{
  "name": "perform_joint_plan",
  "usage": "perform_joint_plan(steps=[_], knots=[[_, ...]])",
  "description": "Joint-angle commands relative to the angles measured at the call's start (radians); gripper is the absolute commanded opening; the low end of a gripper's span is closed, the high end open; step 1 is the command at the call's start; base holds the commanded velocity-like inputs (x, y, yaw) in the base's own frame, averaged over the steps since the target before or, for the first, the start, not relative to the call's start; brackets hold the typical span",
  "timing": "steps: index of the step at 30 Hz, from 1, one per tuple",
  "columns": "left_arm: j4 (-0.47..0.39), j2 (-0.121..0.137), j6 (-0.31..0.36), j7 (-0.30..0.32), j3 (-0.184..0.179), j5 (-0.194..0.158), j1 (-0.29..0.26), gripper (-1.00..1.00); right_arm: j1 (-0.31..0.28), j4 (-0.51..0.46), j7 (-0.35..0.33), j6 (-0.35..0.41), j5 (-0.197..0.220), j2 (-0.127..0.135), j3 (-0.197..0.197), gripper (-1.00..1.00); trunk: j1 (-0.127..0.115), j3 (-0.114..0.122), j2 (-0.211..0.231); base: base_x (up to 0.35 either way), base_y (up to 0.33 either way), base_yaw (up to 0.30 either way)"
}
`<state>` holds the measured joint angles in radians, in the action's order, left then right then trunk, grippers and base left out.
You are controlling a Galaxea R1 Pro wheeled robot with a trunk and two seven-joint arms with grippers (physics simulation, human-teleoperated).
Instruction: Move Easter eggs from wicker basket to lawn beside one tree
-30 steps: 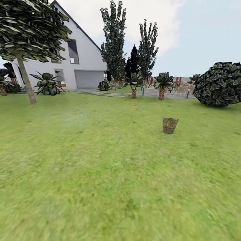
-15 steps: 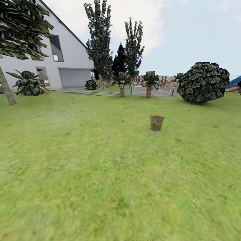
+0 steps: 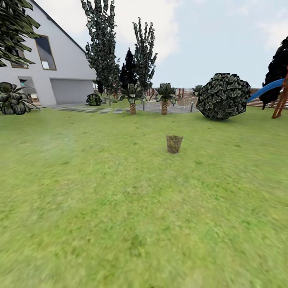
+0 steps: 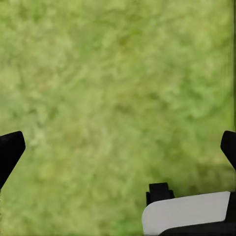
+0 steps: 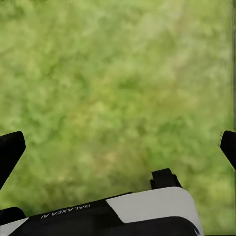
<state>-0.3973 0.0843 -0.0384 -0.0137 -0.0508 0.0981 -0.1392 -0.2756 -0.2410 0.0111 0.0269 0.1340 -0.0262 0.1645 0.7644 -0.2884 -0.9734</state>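
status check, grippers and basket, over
Both grippers' jaws spread wide over bare grass, holding nothing. Wicker basket upright on the lawn ahead, untouched; eggs too small to make out. Nothing between here and the basket.

The wicker basket stands upright on the lawn, alone in open grass, its contents too small to make out. Beyond it, two short palms stand near a paved strip, with a round dark bush off to one side. A white house lies far back, and a blue slide shows at the edge.
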Motion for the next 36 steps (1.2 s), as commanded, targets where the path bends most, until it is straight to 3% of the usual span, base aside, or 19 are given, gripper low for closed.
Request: perform_joint_plan(steps=[1,9,12,17,21,24,36], knots=[[0.000,0.001,-0.003,-0.002,-0.003,0.010,0.000,1.00,0.000,0.003,0.001,-0.004,0.010,-0.001,0.001,1.00,-0.004,0.001,0.006,0.000,0.000,-0.225],[0.000,0.002,-0.003,-0.003,-0.001,0.009,0.000,1.00,0.000,0.013,0.001,-0.017,0.010,0.000,0.001,1.00,-0.035,0.018,0.062,0.000,0.000,-0.225],[0.000,0.002,-0.002,-0.009,0.022,0.009,0.000,1.00,0.000,0.014,0.001,-0.018,0.010,0.000,0.001,1.00,-0.046,0.024,0.083,0.000,0.000,-0.225],[0.000,0.003,-0.004,-0.078,0.132,0.010,0.000,1.00,0.000,0.014,0.002,-0.018,0.009,-0.001,0.001,1.00,-0.065,0.034,0.118,0.000,0.000,-0.225],[0.000,0.003,-0.012,-0.133,0.166,0.012,0.000,1.00,0.000,0.014,0.006,-0.018,0.009,-0.002,0.001,1.00,-0.081,0.042,0.146,0.000,0.000,-0.225],[0.000,0.001,-0.014,-0.152,0.172,0.012,0.000,1.00,0.000,0.014,0.016,-0.018,0.009,-0.003,0.001,1.00,-0.092,0.049,0.167,0.000,0.000,-0.224],[0.000,-0.002,-0.061,-0.157,0.162,0.023,0.000,1.00,0.000,0.014,0.027,-0.019,0.010,-0.003,0.001,1.00,-0.092,0.036,0.167,0.000,0.000,-0.224]])
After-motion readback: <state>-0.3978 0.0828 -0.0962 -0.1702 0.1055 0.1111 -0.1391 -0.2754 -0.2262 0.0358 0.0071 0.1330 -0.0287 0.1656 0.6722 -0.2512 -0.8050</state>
